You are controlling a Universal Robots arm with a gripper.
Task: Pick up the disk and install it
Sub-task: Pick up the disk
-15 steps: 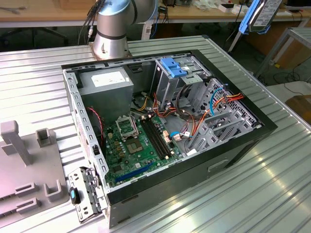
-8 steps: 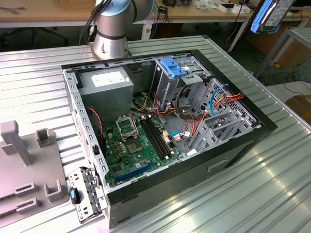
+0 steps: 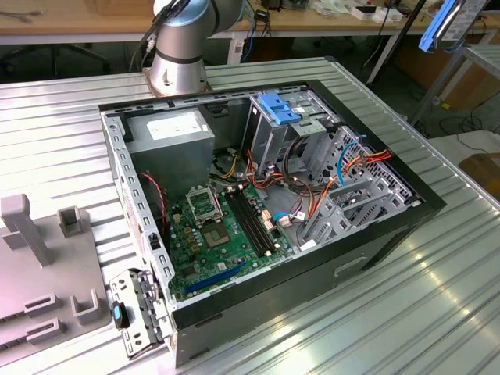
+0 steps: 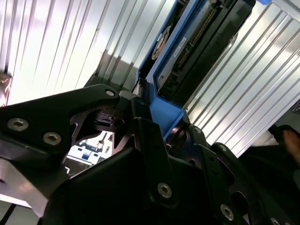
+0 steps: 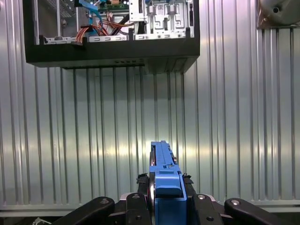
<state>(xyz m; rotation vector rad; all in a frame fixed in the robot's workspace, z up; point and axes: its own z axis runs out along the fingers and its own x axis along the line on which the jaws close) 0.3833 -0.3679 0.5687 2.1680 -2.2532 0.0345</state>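
**Exterior view:** An open computer case [image 3: 391,234] lies on its side on a ribbed metal desk [image 3: 437,305]. Its green motherboard [image 3: 211,226], its grey power-supply box [image 3: 172,134] and a blue bracket [image 3: 277,105] on the grey drive cage [image 3: 269,141] are all exposed. The arm's base [image 3: 181,51] stands behind the case. At the exterior view's upper right, well apart from the case and high above the desk, hangs the disk [image 3: 439,25]. It shows as a blue-edged slab tilted on end, and what grips it there is hard to make out.

**Second wrist view:** The tool [image 4: 157,117] is clamped on the disk [image 4: 197,42], with its black fingers [image 4: 145,136] closed on the blue-railed end. The disk's dark body and a row of connector pins stretch away over the ribbed desk.

**First wrist view:** The disk [image 5: 161,161] appears edge-on, its blue rail facing the camera. The tool [image 5: 164,185] has a finger on either side, closed to the disk's thickness. Across a bare stretch of desk sits the computer case [image 5: 112,54], with cables and the drive cage visible inside. The disk is well apart from the case.
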